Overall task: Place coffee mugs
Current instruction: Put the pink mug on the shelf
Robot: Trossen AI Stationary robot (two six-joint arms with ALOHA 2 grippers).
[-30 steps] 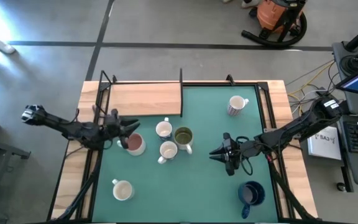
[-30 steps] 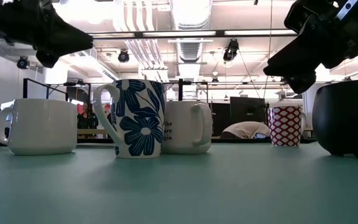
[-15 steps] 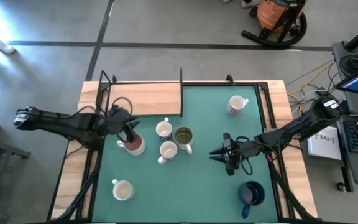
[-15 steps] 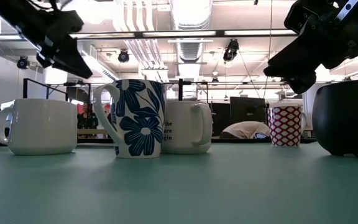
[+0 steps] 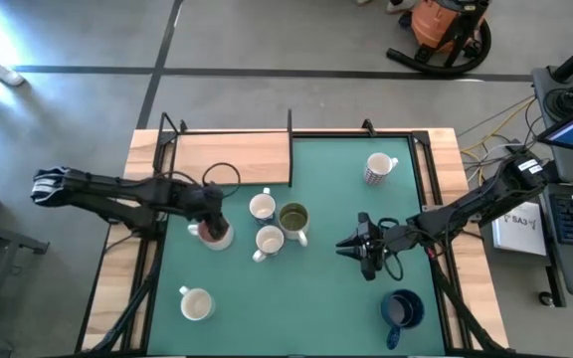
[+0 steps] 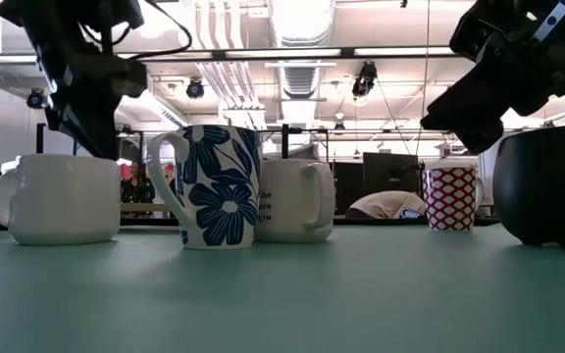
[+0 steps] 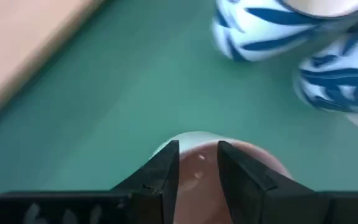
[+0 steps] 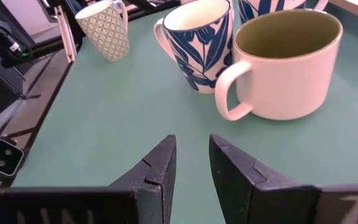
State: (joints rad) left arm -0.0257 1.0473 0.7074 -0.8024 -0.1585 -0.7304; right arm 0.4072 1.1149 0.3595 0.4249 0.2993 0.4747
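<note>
While the left gripper (image 5: 211,221) reaches down over the white ceramic mug with the pinkish inside (image 5: 217,236), its two dark fingers (image 7: 160,174) stand a small way apart and are side by side over that mug's opening; whether they press the wall cannot be told. This mug sits on the green surface (image 5: 306,298), just below the pale wooden board (image 5: 232,157) at the surface's far left corner. Nearer the front edge, well below the pink-lined mug, stands a plain cream mug (image 5: 196,303). To the right of the pink-lined mug, three mugs cluster close together: a white mug with blue leaf print (image 5: 262,207), a second blue-flowered white mug (image 5: 269,241) below it, and a cream mug with an olive-green inside (image 5: 293,219) just beside both. Further right, near the far edge, a white mug with a red lattice pattern (image 5: 377,168) stands alone. The right gripper (image 5: 343,245) hangs over bare green surface to the right of the cluster, its fingers slightly parted and holding nothing. Below it, close to the front edge, sits a dark blue mug (image 5: 402,309).
</note>
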